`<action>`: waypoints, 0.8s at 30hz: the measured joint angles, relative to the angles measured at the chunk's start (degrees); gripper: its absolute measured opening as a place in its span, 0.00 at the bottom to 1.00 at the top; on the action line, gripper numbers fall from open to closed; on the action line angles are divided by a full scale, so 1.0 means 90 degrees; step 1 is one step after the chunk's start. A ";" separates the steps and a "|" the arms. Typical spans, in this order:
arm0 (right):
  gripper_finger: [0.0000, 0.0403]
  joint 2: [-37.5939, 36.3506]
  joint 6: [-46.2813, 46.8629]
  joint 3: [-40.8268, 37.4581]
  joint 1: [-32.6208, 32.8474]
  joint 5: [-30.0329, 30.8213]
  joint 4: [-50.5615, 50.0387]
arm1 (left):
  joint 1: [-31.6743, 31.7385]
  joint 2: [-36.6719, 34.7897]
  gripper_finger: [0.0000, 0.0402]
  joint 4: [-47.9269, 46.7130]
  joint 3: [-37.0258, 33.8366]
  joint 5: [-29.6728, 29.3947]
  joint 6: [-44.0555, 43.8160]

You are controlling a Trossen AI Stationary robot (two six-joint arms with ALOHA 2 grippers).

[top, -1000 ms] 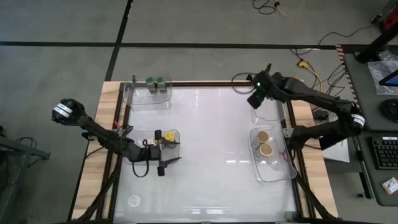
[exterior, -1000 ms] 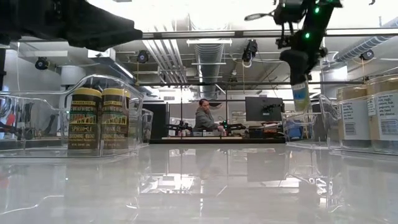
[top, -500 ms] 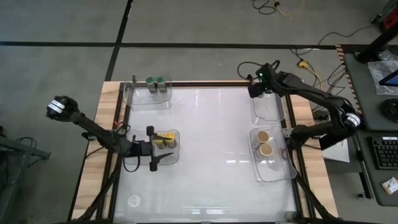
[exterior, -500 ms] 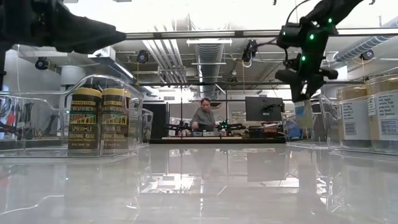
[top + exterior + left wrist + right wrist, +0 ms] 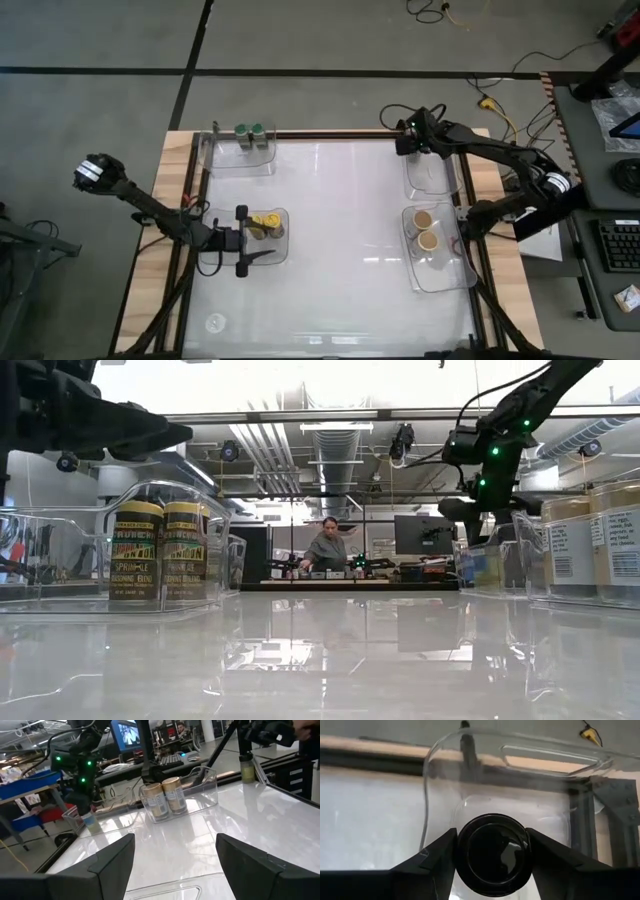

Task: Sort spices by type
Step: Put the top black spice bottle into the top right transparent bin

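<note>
My right gripper (image 5: pixel 407 146) is shut on a black-lidded spice jar (image 5: pixel 492 854) over the clear tray (image 5: pixel 432 175) at the far right. The low view shows that jar (image 5: pixel 487 565) down behind the tray's wall. Two tan-lidded jars (image 5: pixel 426 229) stand in the tray nearer on the right. Two green-lidded jars (image 5: pixel 250 130) stand in the far-left tray. Two yellow-lidded jars (image 5: pixel 265 225) are in the left tray. My left gripper (image 5: pixel 246 248) is open above that tray, with nothing between its fingers (image 5: pixel 112 865). My right gripper pinches the jar by its black lid (image 5: pixel 465 851), one finger on each side of the round rim. The fingers slant down from above. The jar hangs upright below them inside the tray; whether its bottom rests on the tray floor I cannot tell.
The trays' clear walls (image 5: pixel 215 530) stand up from the white tabletop. A black frame rail (image 5: pixel 467 200) runs along the table's right side. The middle of the table (image 5: pixel 340 230) is bare. A person (image 5: pixel 328 550) works in the room far beyond the table.
My right gripper has come down with the black-lidded jar, rolling at the wrist, and the jar has sunk behind the far-right tray's wall. My left gripper has drawn back toward the table's left edge, away from the yellow-lidded jars, staying open.
</note>
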 joint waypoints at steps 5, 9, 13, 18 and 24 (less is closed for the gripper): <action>0.50 0.0118 0.0095 0.0002 -0.0088 0.0055 0.0228 | 0.0001 0.0000 0.64 0.0000 0.0000 0.0000 0.0017; 0.54 0.0110 0.0073 -0.0005 -0.0104 0.0044 0.0262 | 0.0001 0.0000 0.63 0.0000 0.0000 -0.0002 0.0067; 0.53 0.0113 -0.0008 -0.0007 -0.0185 -0.0014 0.0298 | 0.0006 0.0000 0.62 0.0002 0.0000 -0.0002 0.0092; 0.51 0.0111 0.0035 -0.0010 -0.0185 -0.0021 0.0329 | 0.0006 0.0000 0.62 0.0005 0.0000 -0.0004 0.0092; 0.54 0.0111 -0.0035 -0.0022 -0.0185 -0.0040 0.0483 | 0.0006 0.0002 0.62 0.0007 0.0000 -0.0005 0.0095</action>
